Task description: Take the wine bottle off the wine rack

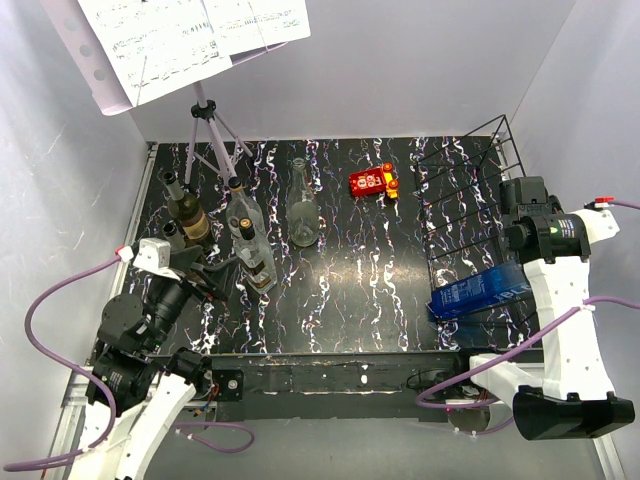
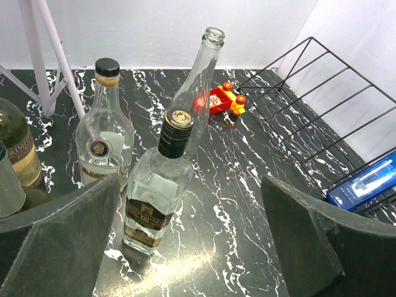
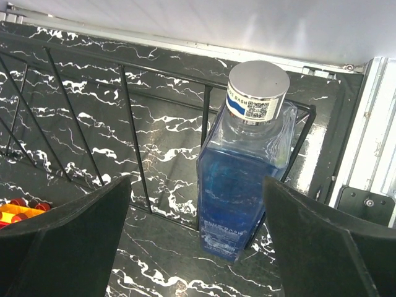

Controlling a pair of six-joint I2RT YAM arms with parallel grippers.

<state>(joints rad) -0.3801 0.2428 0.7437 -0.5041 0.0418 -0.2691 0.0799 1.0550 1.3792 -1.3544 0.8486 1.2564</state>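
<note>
The black wire wine rack (image 1: 468, 180) stands at the table's right side. A blue square bottle (image 1: 480, 290) with a silver cap lies in the rack's near end. In the right wrist view the bottle (image 3: 241, 185) lies against the rack bars (image 3: 133, 148), cap towards the table's right side. My right gripper (image 1: 512, 240) hangs over the rack, open and empty, its jaws (image 3: 197, 185) wide on both sides of the bottle and above it. My left gripper (image 1: 215, 275) is open and empty at the left, by a group of bottles. The rack (image 2: 322, 105) and blue bottle (image 2: 365, 182) also show in the left wrist view.
Several upright bottles stand at the left: a square clear one (image 2: 151, 204) just ahead of my left gripper (image 2: 190, 204), a round clear one (image 2: 104, 145), a tall open one (image 2: 199, 80), a dark one (image 2: 18, 148). A red toy (image 1: 370, 182) lies mid-back. A music stand (image 1: 190, 40) rises at back left.
</note>
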